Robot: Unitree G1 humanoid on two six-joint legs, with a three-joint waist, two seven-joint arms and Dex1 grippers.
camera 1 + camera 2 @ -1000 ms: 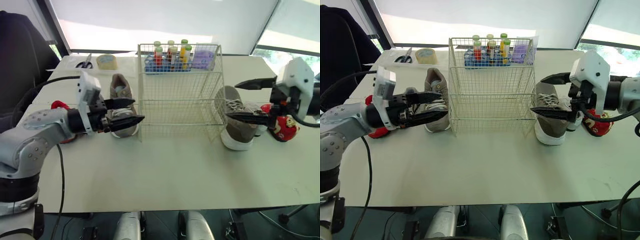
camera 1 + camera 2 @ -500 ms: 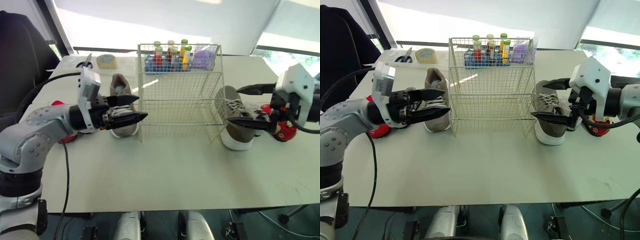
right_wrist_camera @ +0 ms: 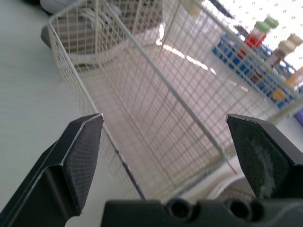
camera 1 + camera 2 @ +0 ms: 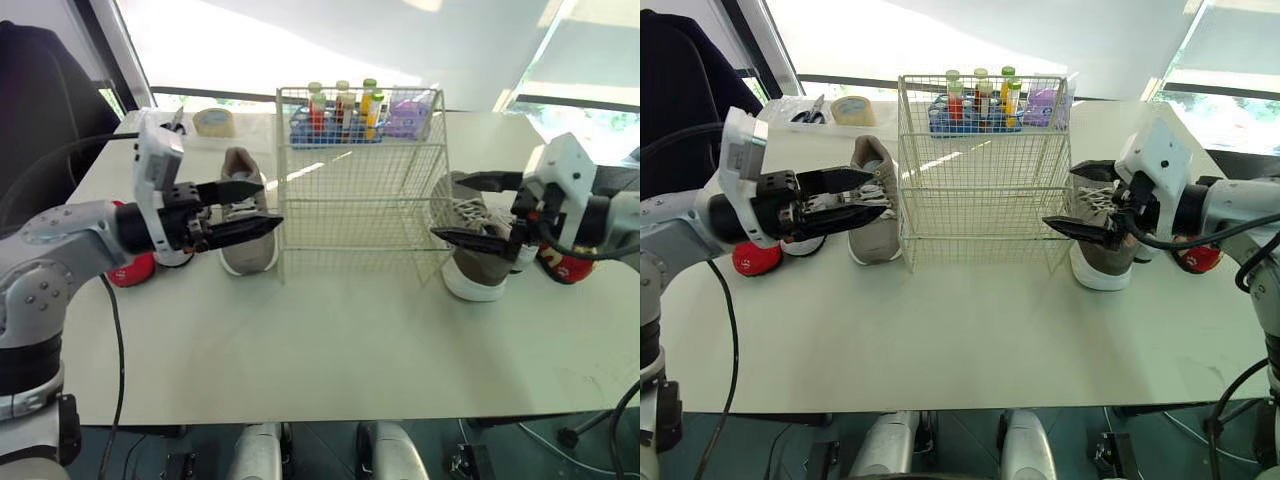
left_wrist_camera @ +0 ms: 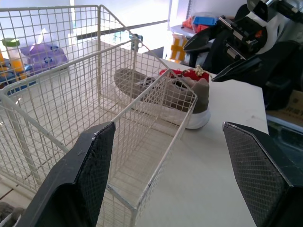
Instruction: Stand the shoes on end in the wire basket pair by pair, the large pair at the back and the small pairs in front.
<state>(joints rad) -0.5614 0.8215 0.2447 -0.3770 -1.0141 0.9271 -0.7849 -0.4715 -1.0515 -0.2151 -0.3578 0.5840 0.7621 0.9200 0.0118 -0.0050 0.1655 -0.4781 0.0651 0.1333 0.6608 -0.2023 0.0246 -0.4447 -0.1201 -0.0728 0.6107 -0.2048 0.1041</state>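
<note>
**Each claw crosses its own sneaker**

The left claw (image 4: 270,203), fingers apart, points across the left grey sneaker (image 4: 248,252). That sneaker lies on the worktop (image 4: 330,340) along the side of the empty wire basket (image 4: 350,232), toe toward the robot. The right claw (image 4: 445,206), also apart, mirrors it over the right grey sneaker (image 4: 475,272).

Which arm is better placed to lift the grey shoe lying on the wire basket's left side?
Left. The open left gripper is at that grey shoe; the right gripper is across the wire basket, by the other shoe.
</note>
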